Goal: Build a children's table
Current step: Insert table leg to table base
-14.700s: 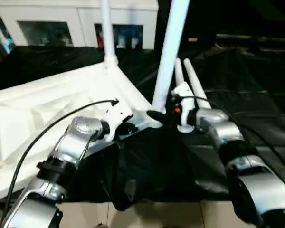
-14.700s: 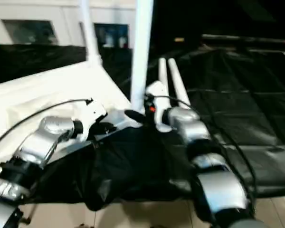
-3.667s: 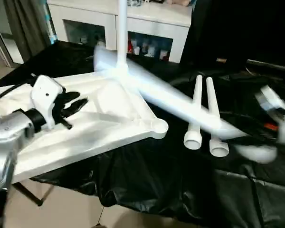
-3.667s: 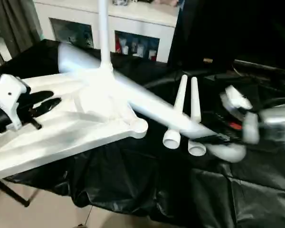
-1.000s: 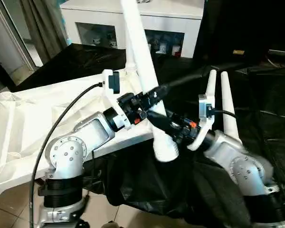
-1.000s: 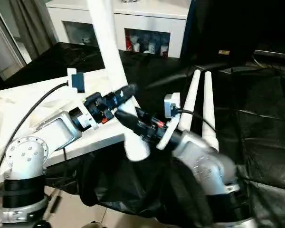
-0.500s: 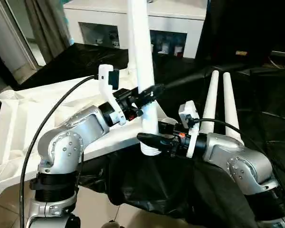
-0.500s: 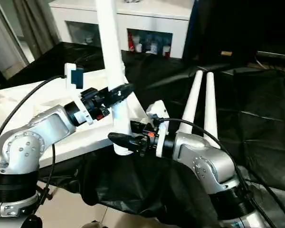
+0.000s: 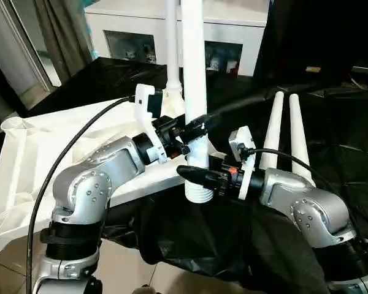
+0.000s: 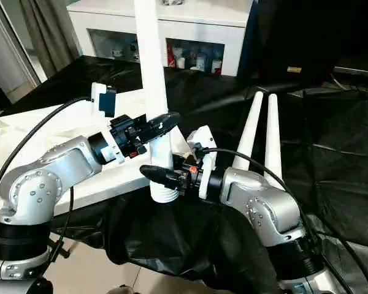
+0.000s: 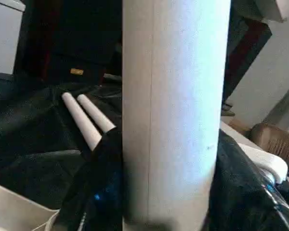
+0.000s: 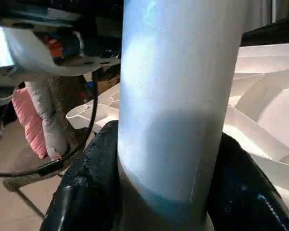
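At centre, over the near corner of the tabletop (image 9: 30,159): one white leg (image 9: 194,92), upright, flared ribbed end (image 9: 199,191) down, its lower end hanging free in the air, not seated in a socket. Left gripper (image 9: 193,125): black fingers (image 11: 94,187) clamped on either side of the leg, above the flare. Right gripper (image 9: 199,176): black fingers (image 12: 94,183) likewise clamped on the same leg, lower down, just above the ribbed end. Silver forearms reach in from both sides, the left over the tabletop, the right from the black cloth (image 9: 331,141). Tabletop: white plastic, underside up with ribs showing, lying on the cloth-covered surface toward the robot's left, one edge overhanging the cloth. Second leg (image 9: 170,43): thinner in view, upright at the tabletop's far corner behind the held one. Two further legs (image 9: 283,131): lying side by side on the black cloth to the right, narrow ends away from the robot, touching or nearly so. Background: white cabinet (image 9: 132,43) with glass fronts holding small items, grey curtain (image 9: 58,30) at far left, tiled floor (image 9: 129,269) below the cloth's edge.
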`<state>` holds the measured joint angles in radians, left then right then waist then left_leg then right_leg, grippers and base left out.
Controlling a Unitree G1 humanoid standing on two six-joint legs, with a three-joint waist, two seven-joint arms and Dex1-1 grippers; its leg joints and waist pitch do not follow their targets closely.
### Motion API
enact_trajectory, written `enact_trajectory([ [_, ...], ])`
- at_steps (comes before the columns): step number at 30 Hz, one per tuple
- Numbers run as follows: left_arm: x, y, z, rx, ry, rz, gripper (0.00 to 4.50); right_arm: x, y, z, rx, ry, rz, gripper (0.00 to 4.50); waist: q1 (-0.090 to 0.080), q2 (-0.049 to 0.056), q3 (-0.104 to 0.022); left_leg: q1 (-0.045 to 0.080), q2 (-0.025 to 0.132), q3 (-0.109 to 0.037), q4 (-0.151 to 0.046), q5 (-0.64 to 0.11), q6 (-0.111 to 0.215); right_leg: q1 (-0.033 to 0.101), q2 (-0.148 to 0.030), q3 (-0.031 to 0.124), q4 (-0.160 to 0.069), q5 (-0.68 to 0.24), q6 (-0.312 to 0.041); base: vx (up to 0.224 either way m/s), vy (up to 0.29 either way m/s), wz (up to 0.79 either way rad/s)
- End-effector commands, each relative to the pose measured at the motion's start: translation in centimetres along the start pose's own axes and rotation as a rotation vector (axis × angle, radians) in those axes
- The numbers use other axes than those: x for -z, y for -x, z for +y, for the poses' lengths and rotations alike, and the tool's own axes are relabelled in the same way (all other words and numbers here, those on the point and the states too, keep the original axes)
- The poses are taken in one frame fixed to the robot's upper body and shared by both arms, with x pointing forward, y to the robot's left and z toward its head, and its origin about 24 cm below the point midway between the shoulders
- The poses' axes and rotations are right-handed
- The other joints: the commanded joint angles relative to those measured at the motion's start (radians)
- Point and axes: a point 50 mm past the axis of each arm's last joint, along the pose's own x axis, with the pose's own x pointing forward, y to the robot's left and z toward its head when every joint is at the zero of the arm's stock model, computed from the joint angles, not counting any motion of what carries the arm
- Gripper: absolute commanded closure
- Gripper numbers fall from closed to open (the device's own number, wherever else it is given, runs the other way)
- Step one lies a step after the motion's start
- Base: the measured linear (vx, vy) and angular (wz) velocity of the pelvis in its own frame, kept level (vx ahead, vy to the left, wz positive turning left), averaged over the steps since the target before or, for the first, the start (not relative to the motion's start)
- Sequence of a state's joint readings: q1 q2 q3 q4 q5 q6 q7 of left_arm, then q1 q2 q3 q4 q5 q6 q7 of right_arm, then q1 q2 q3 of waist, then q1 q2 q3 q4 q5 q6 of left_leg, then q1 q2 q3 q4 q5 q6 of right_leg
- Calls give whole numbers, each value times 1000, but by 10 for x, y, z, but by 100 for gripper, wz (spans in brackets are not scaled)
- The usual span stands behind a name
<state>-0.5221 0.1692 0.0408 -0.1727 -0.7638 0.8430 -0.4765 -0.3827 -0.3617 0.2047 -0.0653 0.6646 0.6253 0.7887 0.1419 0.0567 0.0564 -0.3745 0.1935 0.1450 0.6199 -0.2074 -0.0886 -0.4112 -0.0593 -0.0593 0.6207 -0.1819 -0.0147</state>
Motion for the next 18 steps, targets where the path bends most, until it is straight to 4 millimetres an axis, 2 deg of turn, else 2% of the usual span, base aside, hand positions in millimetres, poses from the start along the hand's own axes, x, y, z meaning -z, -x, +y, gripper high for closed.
enact_trajectory([
  [1, -10, 5, 8, -40, -16, -29, 183, -3, 0, 10, -98, 15, -17, 254, 1, -5, -77, -5, 16, 1, -66, -69, 15, 67, -61, 40, -66, -157, -159, 0, 0, 0],
  [2, -11, 6, 8, -27, -9, -35, 170, -3, 1, 11, -122, 14, -19, 254, 1, -4, -76, -5, 16, 2, -65, -69, 17, 67, -62, 40, -67, -159, -159, 0, 0, 0],
  [3, -12, 7, 6, 5, -9, -26, 156, -4, 3, 13, -148, 16, -17, 254, 1, -9, -76, -5, 16, 3, -64, -64, 20, 66, -61, 40, -67, -159, -161, 0, 0, 0],
  [4, -12, 8, 6, 10, -9, -24, 147, -4, 3, 13, -152, 17, -17, 255, 2, -7, -77, -5, 16, 2, -65, -63, 22, 67, -62, 40, -66, -160, -163, 0, 0, 0],
  [9, -19, 12, 2, 84, -7, -11, 143, -6, 7, 15, -201, 23, -1, 255, 1, -5, -75, -3, 17, 3, -65, -70, 25, 63, -62, 40, -68, -185, -169, 0, 0, 0],
  [10, -20, 12, 2, 94, -3, -16, 166, -6, 8, 15, -204, 24, -2, 255, 1, -6, -75, -4, 17, 3, -65, -71, 24, 63, -62, 40, -68, -189, -169, 0, 0, 0],
  [12, -24, 13, 1, 113, 13, -33, 177, -7, 8, 16, -214, 27, -3, 255, 2, -5, -76, -3, 17, 3, -64, -70, 23, 63, -62, 40, -68, -195, -168, 0, 0, 0],
  [13, -24, 13, 1, 113, 13, -33, 197, -7, 8, 16, -214, 27, -3, 255, 2, -6, -75, -4, 16, 3, -64, -73, 22, 63, -62, 39, -68, -199, -168, 0, 0, 0],
  [17, -25, 11, -2, 145, 55, -55, 220, -6, 9, 15, -211, 37, -2, 255, 1, 1, -75, -4, 16, 2, -64, -83, 19, 63, -61, 39, -71, -207, -164, 0, 0, 0],
  [18, -25, 10, -1, 144, 56, -54, 229, -6, 9, 15, -210, 37, -2, 255, 2, -1, -75, -4, 15, 3, -64, -84, 18, 63, -61, 39, -71, -209, -164, 0, 0, 0],
])
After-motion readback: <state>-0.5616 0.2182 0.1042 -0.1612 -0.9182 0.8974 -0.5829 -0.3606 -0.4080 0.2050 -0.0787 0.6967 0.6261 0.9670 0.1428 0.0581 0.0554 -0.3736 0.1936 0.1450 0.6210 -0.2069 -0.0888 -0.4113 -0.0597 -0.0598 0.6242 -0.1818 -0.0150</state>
